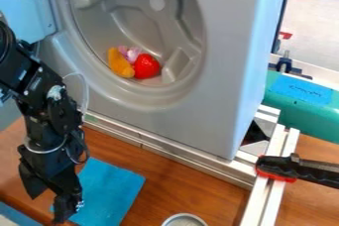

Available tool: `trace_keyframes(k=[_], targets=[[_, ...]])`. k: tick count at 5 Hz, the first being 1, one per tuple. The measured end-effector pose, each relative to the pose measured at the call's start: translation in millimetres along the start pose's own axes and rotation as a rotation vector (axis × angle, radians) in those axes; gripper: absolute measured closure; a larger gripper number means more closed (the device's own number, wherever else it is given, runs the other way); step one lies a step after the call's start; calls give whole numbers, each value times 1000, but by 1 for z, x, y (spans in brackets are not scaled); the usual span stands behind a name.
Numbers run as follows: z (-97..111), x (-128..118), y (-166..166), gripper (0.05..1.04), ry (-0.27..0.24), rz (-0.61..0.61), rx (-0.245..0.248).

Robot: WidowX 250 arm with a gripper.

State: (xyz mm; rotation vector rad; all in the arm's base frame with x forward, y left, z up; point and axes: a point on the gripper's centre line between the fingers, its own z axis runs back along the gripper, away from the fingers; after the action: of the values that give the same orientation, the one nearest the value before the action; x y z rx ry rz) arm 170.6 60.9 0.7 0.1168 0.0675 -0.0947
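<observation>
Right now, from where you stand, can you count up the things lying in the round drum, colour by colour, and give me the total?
In the drum:
Orange thing: 1
Red thing: 1
Pink thing: 1, as far as I can tell, since it is partly hidden
Total: 3

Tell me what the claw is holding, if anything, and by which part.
Nothing is held; the claw is open, with no object between its fingers.
</observation>
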Motion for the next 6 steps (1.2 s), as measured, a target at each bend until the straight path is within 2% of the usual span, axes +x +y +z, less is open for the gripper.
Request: trace_keyframes(k=[1,2,3,4,5,6], targets=[[-3,0,-1,82,5,3,-8],[-6,22,-6,82,-98,67,-56],[-19,36,-6,82,-139,180,-62],[-45,48,-8,82,-134,238,-74],[-70,62,-18,83,-128,233,-73],[-72,65,-18,82,-125,228,-74]])
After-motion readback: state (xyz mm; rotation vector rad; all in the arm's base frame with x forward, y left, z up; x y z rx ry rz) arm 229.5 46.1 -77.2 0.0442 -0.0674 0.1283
